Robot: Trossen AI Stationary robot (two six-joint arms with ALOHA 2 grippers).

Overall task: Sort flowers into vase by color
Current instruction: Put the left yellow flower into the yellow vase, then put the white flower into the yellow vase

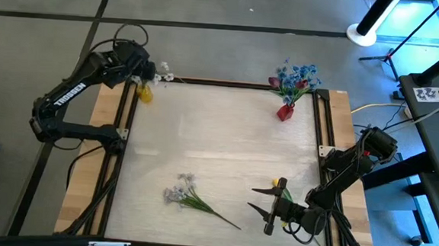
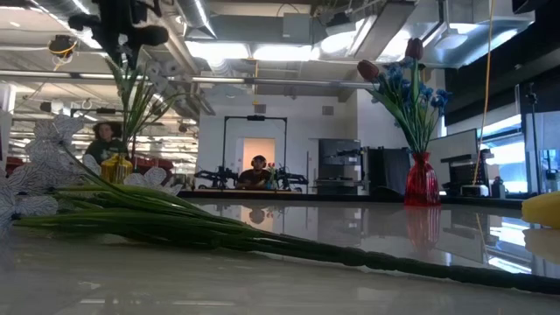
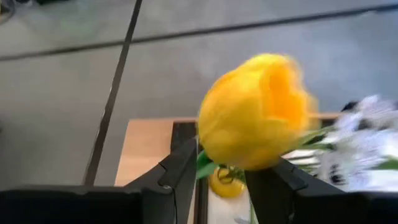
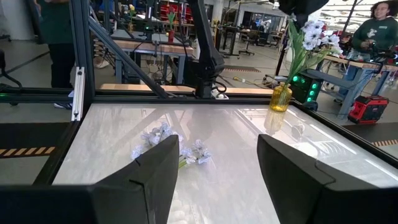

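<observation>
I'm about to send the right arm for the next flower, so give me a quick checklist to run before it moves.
1. Right claw open and empty: ok.
2. Pale spray lying flat, nothing on top of it: ok.
3. Yellow flower lying close beside the right claw, could get bumped: not ok.
4. Red vase upright, blue flowers in it: ok.
5. Left claw far off above the yellow vase, clear of the spray: ok.
6. Tulip at the left claw seated in the yellow vase: cannot tell.
</observation>
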